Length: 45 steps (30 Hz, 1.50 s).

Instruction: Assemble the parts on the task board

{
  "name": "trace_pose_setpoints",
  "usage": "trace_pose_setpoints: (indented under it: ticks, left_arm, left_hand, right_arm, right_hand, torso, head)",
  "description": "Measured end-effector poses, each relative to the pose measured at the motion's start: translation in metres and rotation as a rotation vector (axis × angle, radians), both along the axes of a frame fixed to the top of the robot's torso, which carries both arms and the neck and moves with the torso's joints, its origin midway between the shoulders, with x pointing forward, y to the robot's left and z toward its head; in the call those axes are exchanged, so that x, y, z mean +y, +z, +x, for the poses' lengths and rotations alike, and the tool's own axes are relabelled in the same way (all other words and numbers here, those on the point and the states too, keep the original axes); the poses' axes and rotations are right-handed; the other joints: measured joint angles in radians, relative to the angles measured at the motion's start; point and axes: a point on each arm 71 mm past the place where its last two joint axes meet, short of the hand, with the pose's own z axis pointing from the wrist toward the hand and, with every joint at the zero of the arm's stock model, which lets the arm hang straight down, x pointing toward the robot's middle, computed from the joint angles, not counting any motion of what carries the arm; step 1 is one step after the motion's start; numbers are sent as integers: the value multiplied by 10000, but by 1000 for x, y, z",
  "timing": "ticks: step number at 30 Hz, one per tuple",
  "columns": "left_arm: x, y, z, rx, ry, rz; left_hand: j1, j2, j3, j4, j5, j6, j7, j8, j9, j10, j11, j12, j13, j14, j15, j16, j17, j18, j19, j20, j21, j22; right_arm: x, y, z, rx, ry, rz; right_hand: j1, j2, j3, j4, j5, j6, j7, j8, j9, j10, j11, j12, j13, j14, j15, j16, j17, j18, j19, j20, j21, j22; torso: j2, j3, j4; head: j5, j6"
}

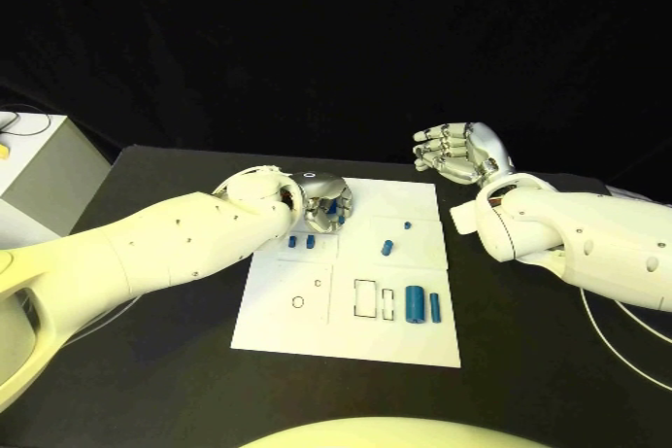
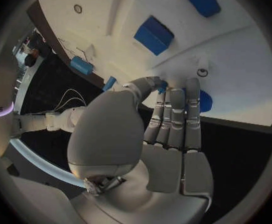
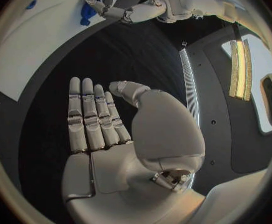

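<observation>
The white task board point(image 1: 351, 336) lies in the middle of the black table. My left hand point(image 1: 319, 197) is low over its far left corner; thumb and fingertips are still open around a small blue part point(image 2: 163, 87), and a larger round blue part point(image 2: 205, 102) lies under the fingertips. Two small blue parts point(image 1: 301, 241) stand just in front of that hand. Others sit at mid board point(image 1: 386, 245) and further back point(image 1: 408, 225). A thick blue cylinder point(image 1: 415, 304) and a thin one point(image 1: 436, 307) lie near the right edge. My right hand point(image 1: 456, 152) hovers empty beyond the board's far right corner, fingers straight.
Empty outlined slots point(image 1: 374, 300) and two small rings point(image 1: 297, 300) mark the board's front half. A white box point(image 1: 42, 166) with a wire stands off the table's left edge. A thin cable point(image 1: 617, 336) loops on the table at the right.
</observation>
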Motion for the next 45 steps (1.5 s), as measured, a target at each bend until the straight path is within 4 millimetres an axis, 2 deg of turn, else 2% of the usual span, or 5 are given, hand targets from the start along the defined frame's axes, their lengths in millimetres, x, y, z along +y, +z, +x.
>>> trace_pose_setpoints:
  ticks: [10, 17, 24, 30, 45]
  left_arm:
    - [-1, -1, 2, 10, 44, -5]
    - [-1, -2, 1, 26, 26, -16]
    - [-1, -2, 0, -14, 15, -63]
    - [2, -3, -2, -153, -41, -224]
    - [20, 4, -9, -492, -74, -1069]
  left_hand:
    - [-53, 53, 149, -149, 1, 419, -4, -148, -90, 461, -121, -203, -134, 449, -79, 484, 488, 0, 0, 0, 268, 172]
    - [-44, 255, 272, -216, -49, 753, -51, -265, -125, 1009, -195, -355, -212, 1095, -169, 889, 1073, -1, 72, -72, 540, 301]
    - [13, 383, 473, -435, -56, 1283, -180, -443, -27, 1898, -373, -763, -285, 2078, -357, 1348, 2182, -4, 284, -244, 860, 482]
    - [4, 399, 587, -705, -113, 1647, -269, -533, 152, 2451, -457, -1181, -283, 2925, -475, 1664, 3356, -7, 1110, -340, 1512, 1423]
    - [9, 403, 629, -800, -117, 1738, -288, -707, 231, 2628, -463, -1506, -219, 3039, -490, 1703, 3528, -9, 1253, -356, 1616, 1600]
  right_arm:
    - [1, 0, 0, 91, 51, 229]
    - [2, -1, 0, 151, 95, 309]
    - [2, -1, 0, 190, 123, 346]
    - [3, -1, 0, 218, 164, 372]
    - [2, -1, 1, 216, 161, 388]
  right_hand:
    - [0, 0, 0, 0, -43, 0, 0, -51, -10, 0, 0, -116, 1, 1, 1, -97, -81, 1, 35, 35, -56, -184]
    - [0, 0, 0, 0, -79, 0, 0, -92, -10, 30, 29, -116, 1, 2, 1, -97, -121, 2, 70, 70, -101, -274]
    - [-38, 39, 0, 1, -79, -1, 0, -189, -22, 30, 29, -271, 2, 2, 1, -214, -209, 1, 71, 70, -173, -463]
    - [-38, 39, 0, 1, -79, -1, -1, -225, -31, 9, 50, -313, 2, -34, 38, -255, -256, 1, 71, 70, -173, -565]
    - [-38, 39, -28, -25, -79, -2, -1, -264, -31, -7, 66, -359, 3, -34, 38, -313, -300, 1, 70, 70, -173, -663]
  torso:
    - [-14, 3, -9]
    - [-19, -1, -3]
    - [-22, -5, 3]
    - [-23, -5, 1]
    - [-34, -7, 6]
  head:
    - [-12, -35]
    - [-21, -55]
    - [-21, -66]
    - [-17, -60]
    - [-9, 1]
